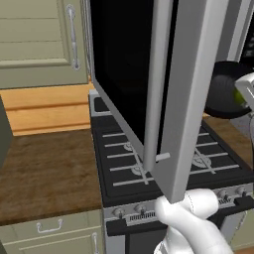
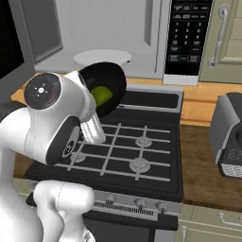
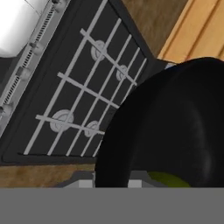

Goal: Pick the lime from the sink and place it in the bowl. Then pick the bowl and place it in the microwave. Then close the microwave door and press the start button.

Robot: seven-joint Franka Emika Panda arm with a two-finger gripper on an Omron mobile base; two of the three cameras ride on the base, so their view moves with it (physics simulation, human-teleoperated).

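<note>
Holding the black bowl (image 2: 105,87) by its rim, my jaws were clamped narrow on it, and the bowl hung tilted on edge above the black gas stove (image 2: 118,151), its hollow turned toward the right base camera. The lime (image 2: 102,94) sat inside it, low in the hollow, showing yellow-green; in the hand view the lime (image 3: 168,179) peeped out at the bowl's bottom edge. I judged the lime-in-bowl step done and the carry to the microwave (image 2: 118,33) under way, so the next move called for levelling the bowl, lest the fruit roll out, then lifting it and pushing it in over the cavity's lower lip. The round white plate (image 2: 101,57) inside looked like the place to set it. The microwave door (image 1: 173,94) stood swung out toward the base, its silver frame edge hanging over the stove's front and close beside the arm in the left base view; I thought that was the edge most likely to be clipped. On the far side, the dark keypad panel (image 2: 188,33) bounded the opening. Open room lay over the burners and the wooden bench (image 1: 47,171) beside the stove.
</note>
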